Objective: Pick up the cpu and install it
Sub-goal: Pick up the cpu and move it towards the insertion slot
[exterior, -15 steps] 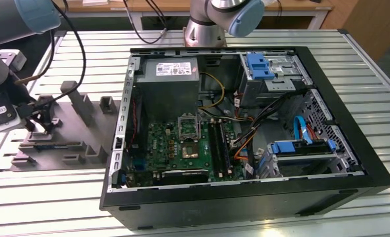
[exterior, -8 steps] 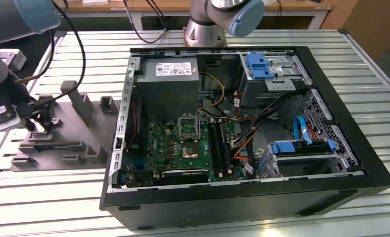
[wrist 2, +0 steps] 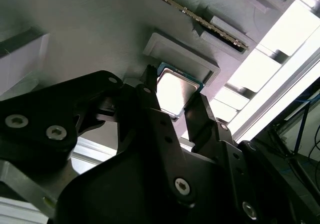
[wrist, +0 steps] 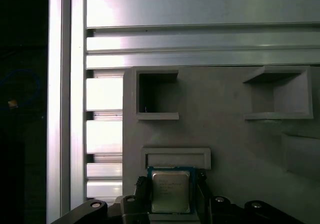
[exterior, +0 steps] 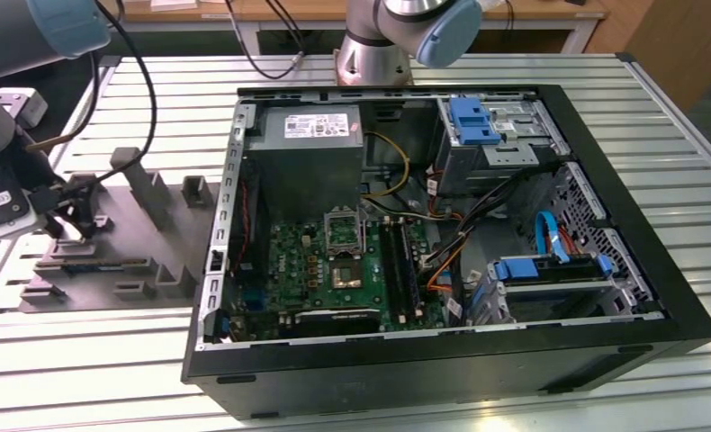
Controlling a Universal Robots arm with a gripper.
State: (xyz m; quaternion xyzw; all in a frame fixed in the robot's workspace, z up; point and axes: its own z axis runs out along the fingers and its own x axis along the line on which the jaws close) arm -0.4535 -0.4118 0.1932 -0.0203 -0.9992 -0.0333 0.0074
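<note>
**Black fingers pinch the little cpu**

Black and hard, the end effector [wrist 2: 175, 95] has one finger on each side of the cpu [wrist: 171, 193]. The fingers [wrist 2: 150, 102] sit tight against two opposite edges, with no gap to see, so I think the chip is pinched.

The cpu is a thin, flat square with a shiny silver top. It is at a small raised frame on the grey fixture plate [wrist: 225, 134]. It looks very light and stiff. The top looks smooth, so it may slip. I think it is easy to hurt underneath, so the bare edges are the best place to hold it, and only gently.

The plate rests on the worktop [wrist: 200, 9] of metal strips. The open computer case [exterior: 452, 360] is well apart from it, toward the exterior view's right.

The near edge of the chip is hidden by the end effector. Its underside is hidden too. I cannot tell if it has left the plate.
</note>
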